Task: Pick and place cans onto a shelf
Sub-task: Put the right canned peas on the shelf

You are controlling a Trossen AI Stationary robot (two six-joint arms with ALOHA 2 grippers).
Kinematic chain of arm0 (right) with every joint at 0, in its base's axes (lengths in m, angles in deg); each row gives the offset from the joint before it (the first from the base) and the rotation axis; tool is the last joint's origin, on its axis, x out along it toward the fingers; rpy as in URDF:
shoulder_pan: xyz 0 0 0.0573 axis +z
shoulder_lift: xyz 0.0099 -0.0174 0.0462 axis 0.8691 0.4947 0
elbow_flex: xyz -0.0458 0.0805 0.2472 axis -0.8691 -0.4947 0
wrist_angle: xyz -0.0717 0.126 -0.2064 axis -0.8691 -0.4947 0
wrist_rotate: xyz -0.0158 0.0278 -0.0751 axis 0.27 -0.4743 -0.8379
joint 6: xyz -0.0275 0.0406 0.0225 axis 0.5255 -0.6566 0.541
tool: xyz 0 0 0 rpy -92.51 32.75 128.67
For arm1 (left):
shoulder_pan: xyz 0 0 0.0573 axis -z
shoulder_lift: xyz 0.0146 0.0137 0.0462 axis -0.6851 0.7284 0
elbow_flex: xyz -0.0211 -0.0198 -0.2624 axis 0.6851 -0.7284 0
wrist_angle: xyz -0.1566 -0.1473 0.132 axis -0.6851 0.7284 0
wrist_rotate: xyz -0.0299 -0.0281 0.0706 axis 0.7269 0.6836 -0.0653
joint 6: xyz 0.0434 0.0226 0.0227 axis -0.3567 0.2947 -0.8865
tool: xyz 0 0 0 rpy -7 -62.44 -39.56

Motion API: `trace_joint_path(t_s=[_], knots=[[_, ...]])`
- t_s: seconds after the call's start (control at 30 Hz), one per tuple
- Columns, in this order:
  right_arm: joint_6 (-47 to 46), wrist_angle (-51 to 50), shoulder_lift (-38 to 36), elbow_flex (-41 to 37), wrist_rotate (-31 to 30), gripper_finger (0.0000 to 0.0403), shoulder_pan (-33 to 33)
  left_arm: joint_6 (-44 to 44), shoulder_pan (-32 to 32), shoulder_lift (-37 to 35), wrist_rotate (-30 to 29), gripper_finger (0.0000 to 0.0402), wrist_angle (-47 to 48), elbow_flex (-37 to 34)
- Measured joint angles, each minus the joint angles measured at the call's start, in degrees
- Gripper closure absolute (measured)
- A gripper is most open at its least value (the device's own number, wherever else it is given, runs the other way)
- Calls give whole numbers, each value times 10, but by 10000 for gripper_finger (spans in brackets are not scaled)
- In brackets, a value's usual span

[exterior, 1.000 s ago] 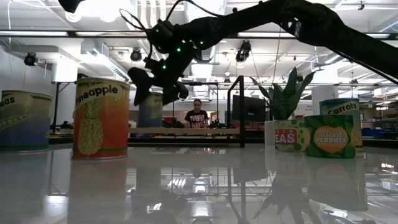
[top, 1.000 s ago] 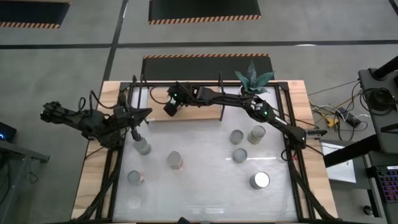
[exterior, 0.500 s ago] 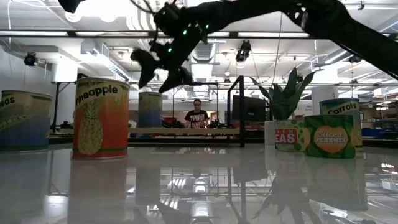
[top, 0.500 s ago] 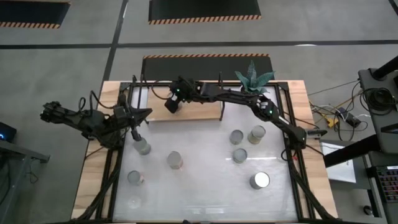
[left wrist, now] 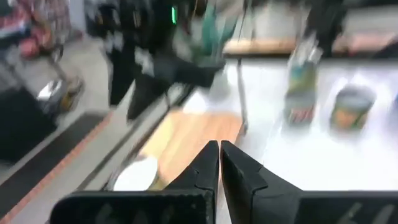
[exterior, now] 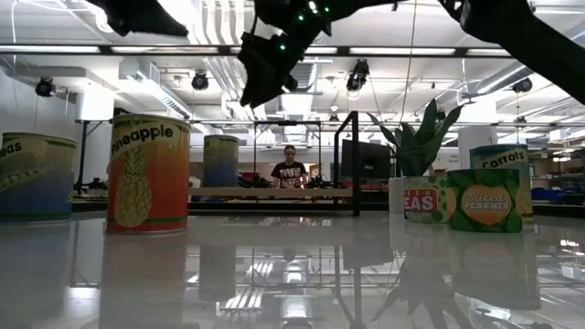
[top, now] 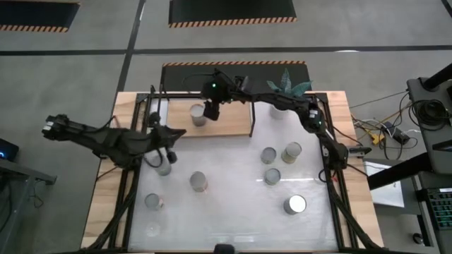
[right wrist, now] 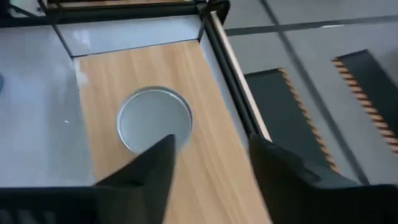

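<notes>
Since 1 s ago, our right gripper (top: 210,111) has let go of the small silver-grey metal can (top: 198,115) w/ shiny round top and lifted clear; that can now stands alone on the light wooden shelf (top: 233,125) in its thin black metal frame, toward the shelf's left end in the high view. Right fingers (right wrist: 152,163) are half-closed and closing w/ nothing between them, hovering just beside and above the can (right wrist: 154,119), as the right wrist view shows.

Our left gripper (top: 171,134) has swung in over the white tabletop (top: 233,212), above the upright can (top: 164,166) near the table's left edge. Its two dark fingers (left wrist: 208,165) are pressed nearly together, a thin slit between them, gripping nothing.

Six more cans wait on the tabletop in the high view: one near centre-left (top: 198,181), one at front left (top: 152,202), three clustered at right (top: 268,155) (top: 291,152) (top: 272,176), and a bright-topped one at front right (top: 296,204). At low level, labels read: pineapple can (exterior: 148,174), peas can (exterior: 422,200), sliced peaches can (exterior: 484,200), carrots can (exterior: 501,157). The shelved can (exterior: 220,162) shows behind them on the board.

White pot w/ spiky green plant (top: 288,86) sits at the table's far edge, right of the shelf. A person (exterior: 290,170) is visible in the room beyond.
</notes>
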Motion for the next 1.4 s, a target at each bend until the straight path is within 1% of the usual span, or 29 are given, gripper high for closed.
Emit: trace_joint_path(t_s=[0.03, 0.1, 0.17, 0.27, 0.37, 0.47, 0.53, 0.57, 0.67, 0.77, 0.87, 0.97, 1.03, 1.1, 1.13, 1.2, 1.23, 1.3, 1.4], knots=[[4, -5, 0, 0, 13, 245, -6, 5, -15, 17, 8, 402, 29, 17], [14, -22, 0, 0, 24, 289, -16, 4, -54, 48, 46, 402, 86, 57], [25, -51, -9, -1, 23, 331, -20, -12, -102, 76, 109, 402, 132, 96], [34, -96, -39, -1, 27, 381, -17, -59, -182, 117, 213, 402, 157, 144], [32, -140, -76, -5, 28, 388, -5, -117, -263, 156, 311, 402, 166, 181], [19, -156, -125, -41, 39, 390, 16, -157, -342, 201, 404, 402, 166, 207], [9, -147, -167, -84, 40, 390, 35, -166, -385, 237, 447, 402, 167, 220], [1, -139, -191, -107, 40, 390, 44, -168, -402, 256, 456, 402, 168, 225], [-15, -98, -262, -193, 40, 390, 71, -183, -444, 307, 460, 402, 177, 236], [-35, -31, -324, -282, 35, 390, 97, -196, -473, 349, 460, 402, 192, 246], [-46, 35, -373, -358, 35, 390, 119, -198, -489, 380, 460, 402, 210, 258], [-47, 80, -411, -409, 35, 390, 130, -198, -495, 400, 460, 402, 219, 266], [-47, 101, -428, -437, 35, 390, 134, -196, -496, 410, 450, 402, 215, 269], [-48, 118, -439, -461, 33, 390, 135, -182, -495, 418, 411, 402, 212, 270], [-50, 125, -444, -471, 34, 390, 135, -169, -495, 420, 382, 402, 211, 271], [-52, 142, -449, -488, 34, 390, 135, -135, -496, 423, 334, 402, 212, 270], [-52, 151, -450, -496, 33, 390, 135, -110, -496, 422, 320, 402, 213, 270], [-52, 166, -450, -509, 33, 390, 135, -68, -496, 418, 318, 402, 211, 268], [-49, 170, -436, -514, 19, 390, 135, -46, -495, 404, 328, 402, 208, 265]])
